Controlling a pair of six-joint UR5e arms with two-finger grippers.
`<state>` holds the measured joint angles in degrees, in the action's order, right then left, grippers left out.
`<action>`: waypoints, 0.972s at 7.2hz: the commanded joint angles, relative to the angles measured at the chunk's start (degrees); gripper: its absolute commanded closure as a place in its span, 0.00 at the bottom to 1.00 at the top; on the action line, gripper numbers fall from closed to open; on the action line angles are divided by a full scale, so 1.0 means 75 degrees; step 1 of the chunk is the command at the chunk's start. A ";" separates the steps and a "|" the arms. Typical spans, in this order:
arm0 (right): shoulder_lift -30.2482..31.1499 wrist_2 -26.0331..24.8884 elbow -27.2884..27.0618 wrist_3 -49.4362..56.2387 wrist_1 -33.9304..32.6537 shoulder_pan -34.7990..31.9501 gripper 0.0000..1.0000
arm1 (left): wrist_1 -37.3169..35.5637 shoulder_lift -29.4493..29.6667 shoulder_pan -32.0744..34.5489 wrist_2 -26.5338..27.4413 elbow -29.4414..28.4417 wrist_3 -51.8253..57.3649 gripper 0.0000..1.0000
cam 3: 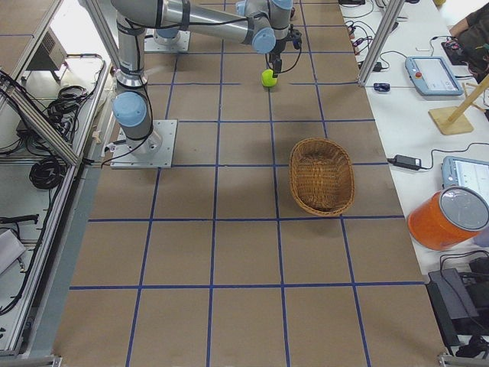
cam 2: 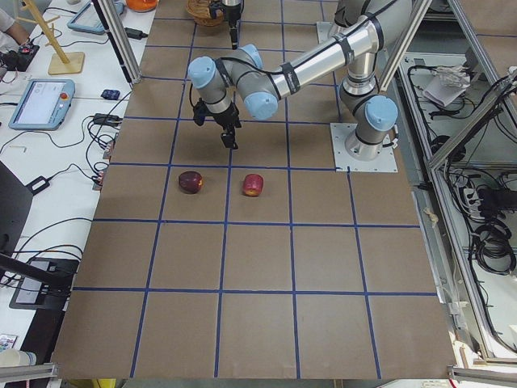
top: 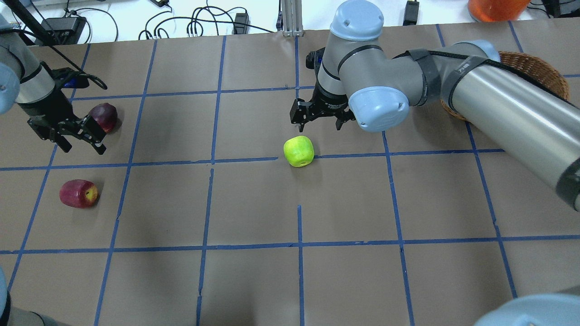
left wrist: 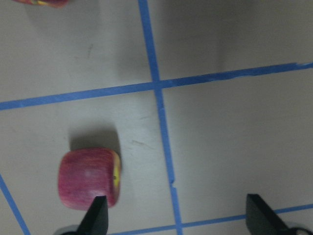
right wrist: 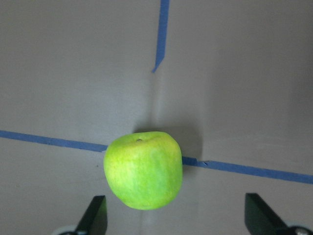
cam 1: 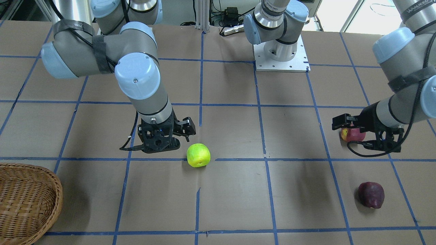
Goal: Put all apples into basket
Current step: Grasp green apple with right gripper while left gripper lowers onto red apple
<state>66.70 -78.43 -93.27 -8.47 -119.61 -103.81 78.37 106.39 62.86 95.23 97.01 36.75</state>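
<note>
The basket (cam 1: 58, 200) runs off the front view's corner, and overhead the right arm (top: 498, 104) covers most of it. The left gripper (top: 82, 146) hides part of the maroon apple (top: 108, 116).

A desk (top: 253, 203) covered in brown paper and gridded with blue tape lines (top: 211, 127) spreads beneath the right fingers (right wrist: 96, 215). Past those fingers, beyond the desk's far edge, black cables (top: 195, 25) trail over a white bench (cam 3: 428, 130). The bench carries tablets (cam 3: 432, 75), a wooden stand (cam 3: 457, 115) and an orange tub (cam 3: 447, 218). Aluminium posts (cam 3: 380, 32) frame the desk.
</note>
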 commanded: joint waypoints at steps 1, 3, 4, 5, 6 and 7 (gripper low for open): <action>-0.0606 0.0296 -0.0009 -0.0125 -0.0540 -0.0046 0.00 | -0.1897 -0.0040 -0.0795 0.0006 0.1180 0.1583 0.00; -0.0760 0.0320 -0.0067 -0.0136 -0.0541 -0.0069 0.00 | -0.2582 0.0040 -0.1173 -0.0053 0.1829 0.1732 0.00; -0.0761 0.0436 -0.0056 -0.0136 -0.0541 -0.0127 0.00 | -0.2574 0.0088 -0.1197 -0.0088 0.1877 0.1686 0.00; -0.0772 0.0681 -0.0044 -0.0136 -0.0541 -0.0151 0.00 | -0.2539 0.0135 -0.1197 -0.0030 0.1970 0.1697 0.00; -0.0912 0.0683 -0.0056 -0.0113 -0.0564 -0.0174 0.00 | -0.2632 0.0356 -0.1197 0.0017 0.2180 0.1744 0.00; -0.1064 0.0672 -0.0091 -0.0124 -0.0668 -0.0279 0.00 | -0.3074 0.0520 -0.1197 0.0017 0.2205 0.1756 0.00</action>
<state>59.93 -73.57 -93.75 -9.40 -123.98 -105.22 58.02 108.78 53.91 95.21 112.79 49.73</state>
